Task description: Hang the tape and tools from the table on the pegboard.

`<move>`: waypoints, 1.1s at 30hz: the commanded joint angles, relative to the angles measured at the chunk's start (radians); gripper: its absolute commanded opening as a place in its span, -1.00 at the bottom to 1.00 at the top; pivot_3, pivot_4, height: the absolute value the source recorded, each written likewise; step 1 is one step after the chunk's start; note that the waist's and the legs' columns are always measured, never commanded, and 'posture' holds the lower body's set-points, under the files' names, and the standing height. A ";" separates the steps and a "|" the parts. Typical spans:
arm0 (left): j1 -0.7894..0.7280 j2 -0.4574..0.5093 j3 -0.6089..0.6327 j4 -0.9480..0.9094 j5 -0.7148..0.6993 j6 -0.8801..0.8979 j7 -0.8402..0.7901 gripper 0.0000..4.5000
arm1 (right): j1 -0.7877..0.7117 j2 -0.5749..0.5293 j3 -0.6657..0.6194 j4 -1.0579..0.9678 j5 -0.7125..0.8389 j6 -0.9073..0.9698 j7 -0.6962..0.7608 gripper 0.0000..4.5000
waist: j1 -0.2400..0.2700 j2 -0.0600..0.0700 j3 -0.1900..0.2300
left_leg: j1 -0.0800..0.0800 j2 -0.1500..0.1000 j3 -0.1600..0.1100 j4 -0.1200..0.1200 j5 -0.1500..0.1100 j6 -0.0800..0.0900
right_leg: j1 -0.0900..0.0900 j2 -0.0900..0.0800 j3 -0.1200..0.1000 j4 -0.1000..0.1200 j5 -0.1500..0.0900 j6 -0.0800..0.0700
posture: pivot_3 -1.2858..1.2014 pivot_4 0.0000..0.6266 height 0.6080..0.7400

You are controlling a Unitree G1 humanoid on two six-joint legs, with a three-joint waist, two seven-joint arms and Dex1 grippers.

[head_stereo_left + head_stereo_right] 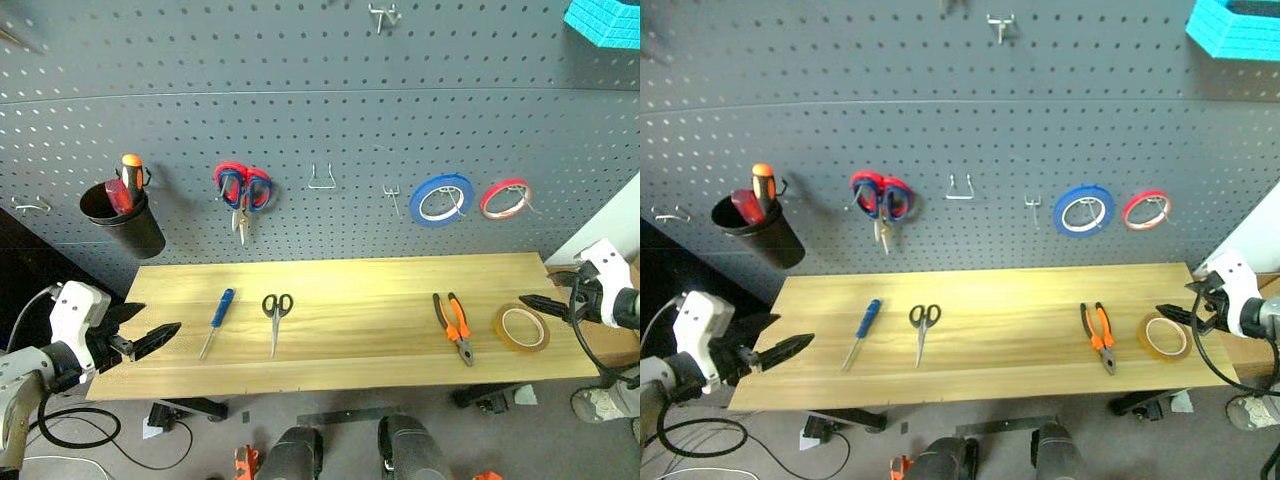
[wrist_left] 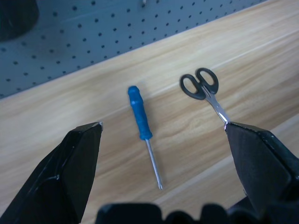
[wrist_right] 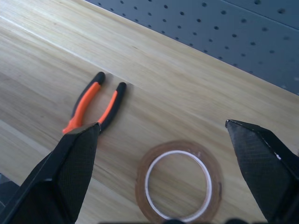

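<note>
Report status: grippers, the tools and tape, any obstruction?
Left gripper and right gripper open, empty. Tape, pliers, black scissors, blue screwdriver flat on table. Nothing blocking; spare hooks on pegboard.

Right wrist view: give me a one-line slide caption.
Open right gripper poised above the tan tape on the table, orange-and-black pliers lying beside it.
</note>
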 commanded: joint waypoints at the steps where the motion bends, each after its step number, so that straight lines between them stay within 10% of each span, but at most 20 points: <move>1: -0.007 -0.002 0.027 -0.008 -0.011 -0.016 -0.004 0.99 | 0.003 -0.023 -0.019 -0.027 -0.001 0.006 -0.014 1.00 | 0.001 0.000 0.001 | 0.000 0.000 0.000 0.000 0.000 0.000 | 0.000 0.000 0.000 0.000 0.000 -0.001 | 0.02 -0.27 1.00; 11: -0.014 -0.014 -0.016 -0.032 -0.001 -0.022 -0.031 0.99 | -0.008 -0.007 0.012 -0.030 -0.021 0.030 -0.051 1.00 | 0.002 0.000 0.001 | -0.008 0.000 0.000 0.000 -0.001 0.000 | -0.007 0.000 0.000 -0.001 0.002 -0.004 | 0.01 -0.27 1.00; 33: -0.228 -0.341 -0.704 -0.283 0.238 0.047 0.145 0.99 | -0.170 0.173 0.202 0.145 -0.173 0.320 -0.280 1.00 | 0.003 -0.002 0.009 | -0.009 -0.001 0.001 0.002 -0.001 0.000 | -0.007 0.000 0.001 -0.001 0.003 -0.003 | 0.00 -0.22 1.00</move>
